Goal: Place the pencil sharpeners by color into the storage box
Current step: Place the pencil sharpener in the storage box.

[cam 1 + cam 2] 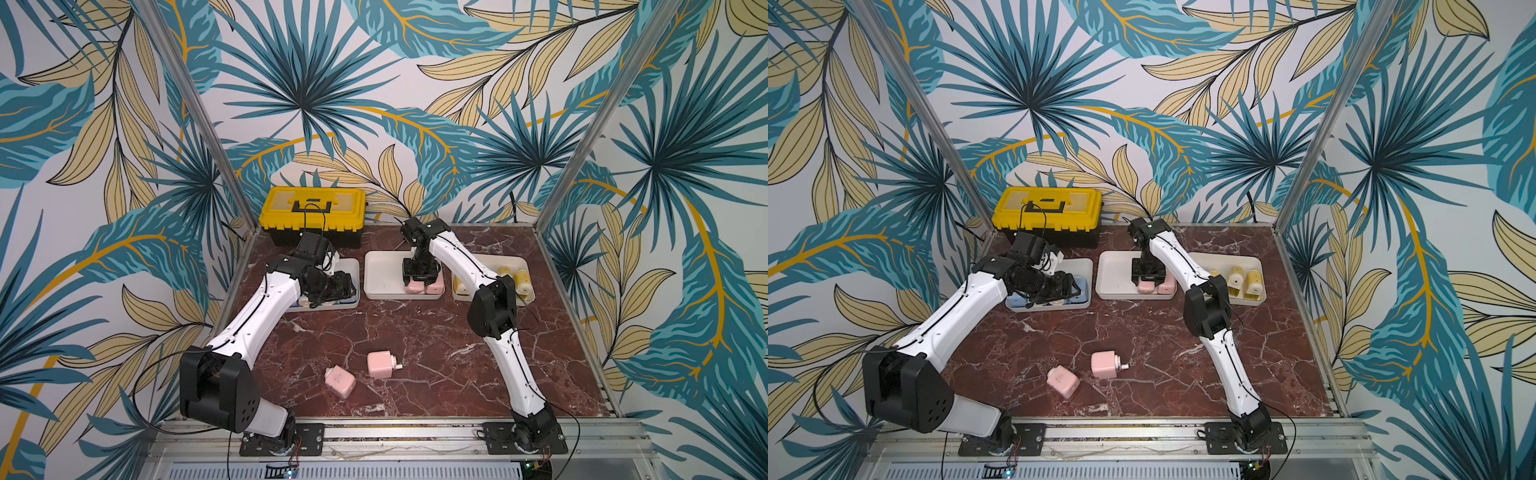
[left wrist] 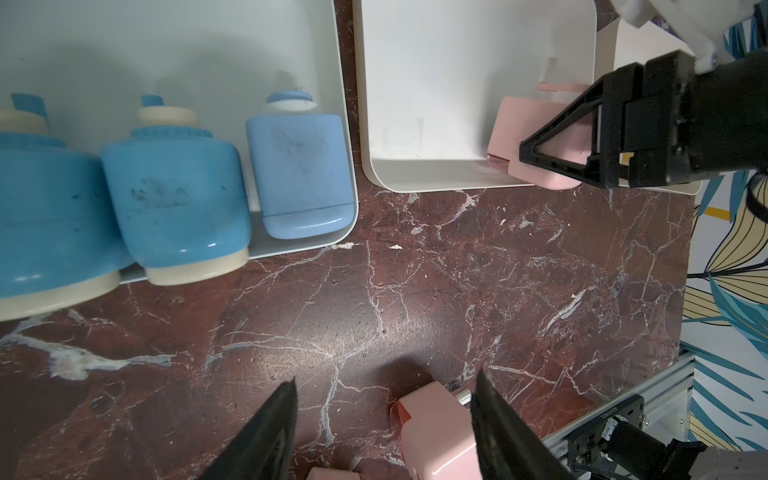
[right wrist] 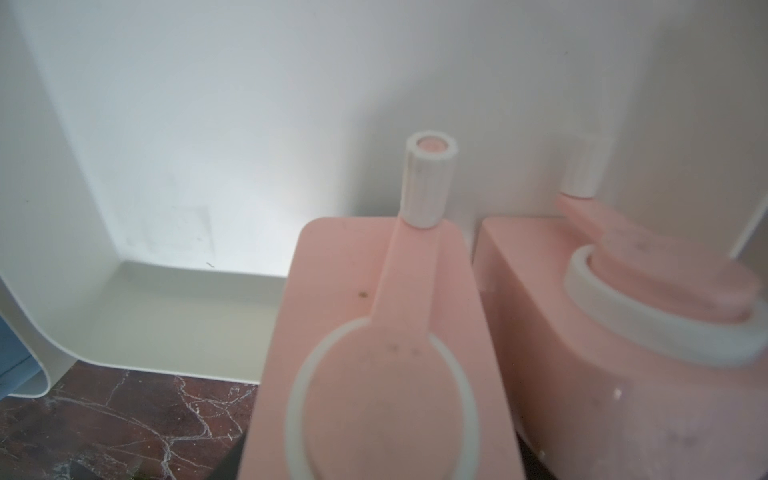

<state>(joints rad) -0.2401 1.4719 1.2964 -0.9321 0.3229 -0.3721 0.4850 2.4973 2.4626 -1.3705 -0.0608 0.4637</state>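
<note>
Right gripper (image 1: pixel 420 279) at frame centre, low in middle white plastic tray (image 1: pixel 384 274), jaws part-spread around upright pink plastic pencil sharpener (image 1: pixel 415 286); grip contact unclear. Second pink sharpener (image 1: pixel 435 286) touching beside it. Left gripper (image 2: pixel 384 432) jaws apart, empty, over blue sharpeners (image 2: pixel 174 199) in left tray (image 2: pixel 345 124). Two pink sharpeners (image 1: pixel 340 381) loose on red marble bench (image 1: pixel 436 353), lower centre. Yellow sharpeners (image 1: pixel 521 280) in right tray.

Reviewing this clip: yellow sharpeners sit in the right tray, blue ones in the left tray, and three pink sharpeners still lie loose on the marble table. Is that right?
Not quite: only two pink sharpeners lie loose on the marble table, one beside the other, as both top views show. The rest stands: yellow sharpeners in the right tray, blue ones in the left tray.
</note>
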